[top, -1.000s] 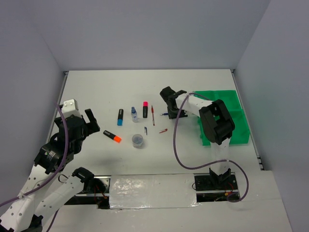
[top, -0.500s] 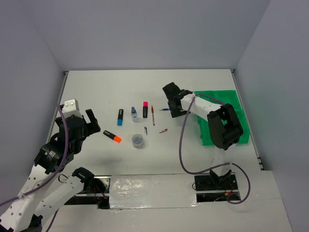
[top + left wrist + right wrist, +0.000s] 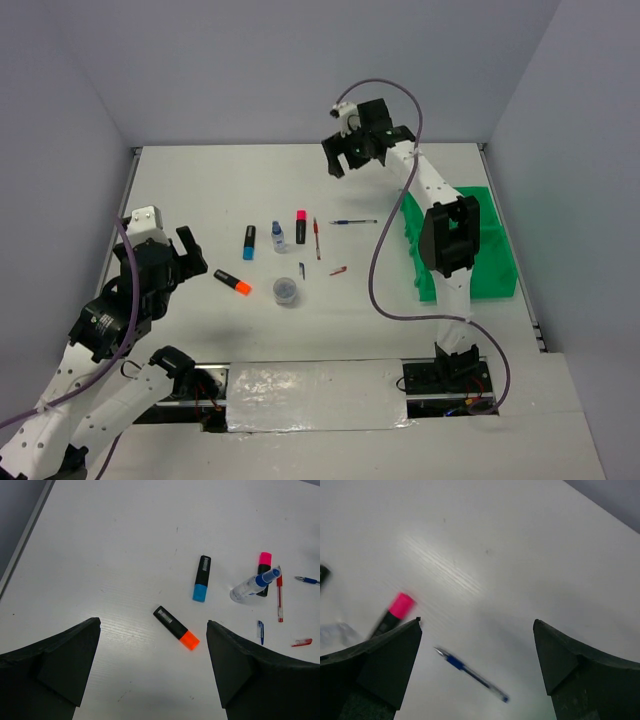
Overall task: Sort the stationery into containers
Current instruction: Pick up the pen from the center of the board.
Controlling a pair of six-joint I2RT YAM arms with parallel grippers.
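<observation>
My right gripper hangs open, high over the back of the table, with nothing between its fingers. Below it a thin blue pen lies loose on the table, just left of the green tray. My left gripper is open and empty above the left side, near the orange-capped highlighter. A blue-capped highlighter, a pink-capped one, a small bottle, a red pen and a round jar lie mid-table.
A loose blue pen cap and a red cap lie near the red pen. Grey walls close the table at the back and both sides. The right arm's cable loops over the table left of the tray.
My right gripper has opened wide and swung up and toward the back wall. The blue pen now lies free on the table. The left arm has stayed still.
</observation>
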